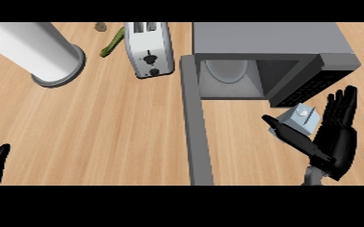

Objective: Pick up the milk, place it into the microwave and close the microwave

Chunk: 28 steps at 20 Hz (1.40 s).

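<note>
The milk is a small pale blue-grey carton standing on the counter just in front of the microwave's right side. My right hand is beside it, palm facing the carton, fingers straight and pointing up, thumb stretched out under the carton's left side; it is open. The microwave is grey and stands at the upper right, its cavity showing a round glass turntable. Its door is swung wide open, reaching down to the view's lower edge. Only the fingertips of my left hand show at the lower left edge.
A silver toaster stands left of the microwave. A large white cylinder with a grey base is at the upper left. A green vegetable and a small brownish object lie left of the toaster. The open door splits the wooden counter.
</note>
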Available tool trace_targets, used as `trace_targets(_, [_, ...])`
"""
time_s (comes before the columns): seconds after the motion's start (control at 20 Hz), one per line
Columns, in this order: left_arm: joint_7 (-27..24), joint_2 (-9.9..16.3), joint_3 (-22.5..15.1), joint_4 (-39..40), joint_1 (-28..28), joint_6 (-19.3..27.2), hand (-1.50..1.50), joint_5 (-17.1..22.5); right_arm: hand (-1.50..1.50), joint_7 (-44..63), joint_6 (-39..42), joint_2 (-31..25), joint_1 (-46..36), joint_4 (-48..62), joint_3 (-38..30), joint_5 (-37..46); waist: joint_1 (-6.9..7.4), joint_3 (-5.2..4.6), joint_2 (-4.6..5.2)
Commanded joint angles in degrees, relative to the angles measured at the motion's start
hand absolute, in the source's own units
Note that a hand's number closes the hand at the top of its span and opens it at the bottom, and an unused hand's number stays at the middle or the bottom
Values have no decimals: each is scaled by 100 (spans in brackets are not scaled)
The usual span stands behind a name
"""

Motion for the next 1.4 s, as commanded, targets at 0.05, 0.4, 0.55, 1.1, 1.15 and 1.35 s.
trace_targets(0.05, [-108, -20, 162, 60, -45, -38, -150, 63, -150, -847, 206, 56, 12, 777, -295, -429, 7, 0, 3])
trace_targets(0.4, [-399, -20, -68, 219, 196, -134, -150, -20, -150, -1399, 569, 51, 179, 1294, -438, -568, 7, 0, 2])
trace_targets(0.55, [-72, -21, -72, 13, 123, 0, -150, 106, -150, -1664, 1031, -213, 336, 1427, -658, -815, -1, 0, 2])
trace_targets(1.1, [-125, 52, 356, 75, 353, -469, -150, 413, -150, -1661, 827, -505, -426, 2272, -999, -788, 11, -2, 1])
trace_targets(1.15, [49, -20, -86, -438, 387, -85, -150, 88, -150, -2458, 921, -306, -539, 3143, -1181, -920, 27, 3, 8])
trace_targets(1.35, [12, -21, 60, -241, 252, -53, -150, 242, -150, -2725, 410, -415, -910, 3953, -1458, -701, 48, 6, 22])
